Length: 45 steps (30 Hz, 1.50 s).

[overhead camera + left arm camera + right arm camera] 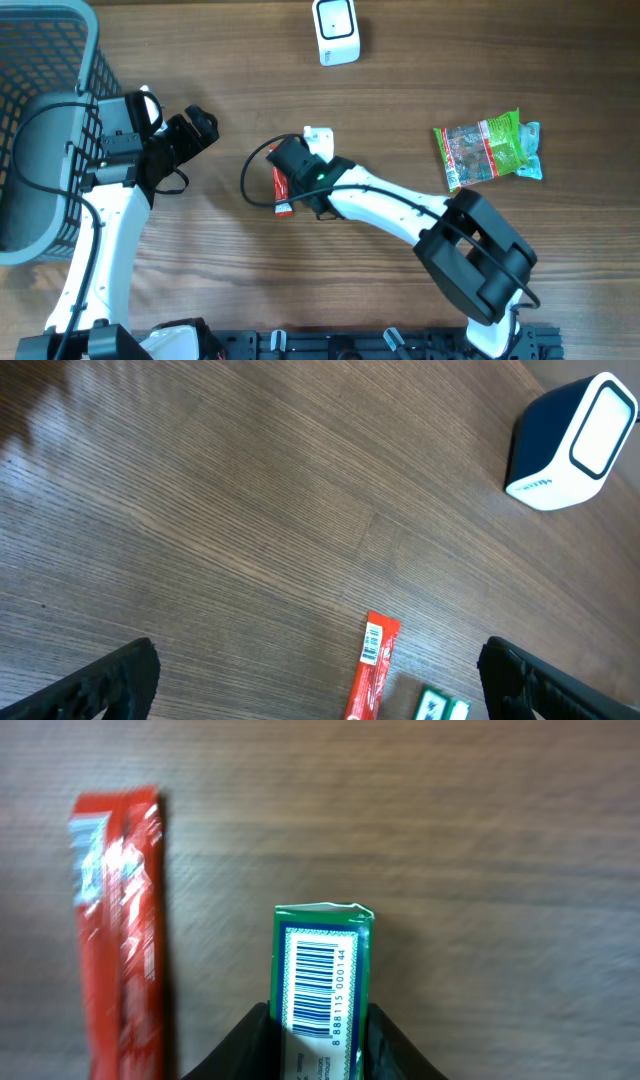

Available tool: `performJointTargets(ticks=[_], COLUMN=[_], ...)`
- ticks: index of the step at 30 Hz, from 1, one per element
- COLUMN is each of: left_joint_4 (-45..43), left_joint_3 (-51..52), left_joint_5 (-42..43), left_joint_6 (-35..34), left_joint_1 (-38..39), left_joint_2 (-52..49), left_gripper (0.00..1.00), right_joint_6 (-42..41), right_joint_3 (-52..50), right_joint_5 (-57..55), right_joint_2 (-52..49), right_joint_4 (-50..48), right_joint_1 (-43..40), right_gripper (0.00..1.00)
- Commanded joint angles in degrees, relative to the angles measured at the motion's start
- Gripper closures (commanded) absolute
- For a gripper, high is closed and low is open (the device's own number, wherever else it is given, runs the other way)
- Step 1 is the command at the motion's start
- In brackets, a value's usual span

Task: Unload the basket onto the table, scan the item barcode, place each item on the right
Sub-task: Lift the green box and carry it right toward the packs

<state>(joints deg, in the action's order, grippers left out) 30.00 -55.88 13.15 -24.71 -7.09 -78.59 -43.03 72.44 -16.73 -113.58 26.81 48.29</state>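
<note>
A slim green pack [322,970] with a barcode facing up is held just above the wooden table, and my right gripper [318,1025] is shut on it, one black finger [250,1042] pressed against each long side. A red stick packet [120,920] lies just left of it, also carrying a small barcode [373,649]. From overhead, the right gripper [308,150] is mid-table beside the red packet [282,190]. The white scanner [336,30] stands at the far edge. My left gripper [180,115] hangs open near the basket, nothing between its fingers [110,680].
A grey mesh basket [40,60] fills the left edge of the table. A green snack bag [490,148] lies at the right. The scanner [570,445] also shows at the upper right of the left wrist view.
</note>
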Motion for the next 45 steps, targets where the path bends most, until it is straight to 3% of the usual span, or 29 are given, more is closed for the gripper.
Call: performJointTargets(ticks=[1,6,9,17,18,19,23,28,30,34,39,41,43,45], left_joint_4=[-0.1,-0.1,-0.1,-0.1,-0.1,-0.1,-0.1,-0.1,-0.1,-0.1,-0.1,-0.1,-0.1,-0.1], left_joint_3=[0.0,0.0,0.0,0.0,0.0,0.0,0.0,0.0,0.0,0.0,0.0,0.0,0.0,0.0], left_joint_5=[0.2,0.3,0.2,0.2,0.2,0.2,0.2,0.2,0.2,0.3,0.2,0.2,0.2,0.2], left_joint_6=[0.5,0.5,0.5,0.5,0.5,0.5,0.5,0.5,0.5,0.5,0.5,0.5,0.5,0.5], left_joint_1=[-0.2,-0.2,-0.2,-0.2,-0.2,-0.2,-0.2,-0.2,-0.2,-0.2,-0.2,-0.2,-0.2,-0.2], left_joint_2=[-0.3,-0.3,-0.3,-0.3,-0.3,-0.3,-0.3,-0.3,-0.3,-0.3,-0.3,-0.3,-0.3,-0.3], left_gripper=[0.0,0.0,0.0,0.0,0.0,0.0,0.0,0.0,0.0,0.0,0.0,0.0,0.0,0.0], right_joint_6=[7.8,23.5,28.6,30.8,31.7,33.0,34.1,36.0,32.5,27.8,24.8,24.1,23.5,23.5], right_joint_3=[0.6,1.6,1.6,1.6,1.6,1.6,1.6,1.6,1.6,1.0,-1.9,-2.6,-3.2,-4.3], right_joint_5=[-3.2,-3.2,-3.0,-2.7,-2.7,-2.7,-2.7,5.0,8.0,17.0,17.9,18.6,19.2,19.2], right_joint_2=[-0.4,1.3,1.3,1.3,1.3,1.4,2.9,9.6,11.9,12.3,10.9,10.6,10.6,10.6], right_joint_4=[-0.6,-0.1,2.1,5.1,5.3,5.6,6.8,8.7,11.1,14.0,12.5,11.2,9.7,8.6], right_joint_1=[-3.1,-7.6,-11.1,-17.7,-18.0,-18.2,-18.3,-18.4,-18.9,-20.2,-21.2,-22.8,-24.5,-24.7], right_gripper=[0.69,0.7,0.71,0.71,0.67,0.55,0.53,0.26,0.21,0.22,0.55,0.55,0.42,0.39])
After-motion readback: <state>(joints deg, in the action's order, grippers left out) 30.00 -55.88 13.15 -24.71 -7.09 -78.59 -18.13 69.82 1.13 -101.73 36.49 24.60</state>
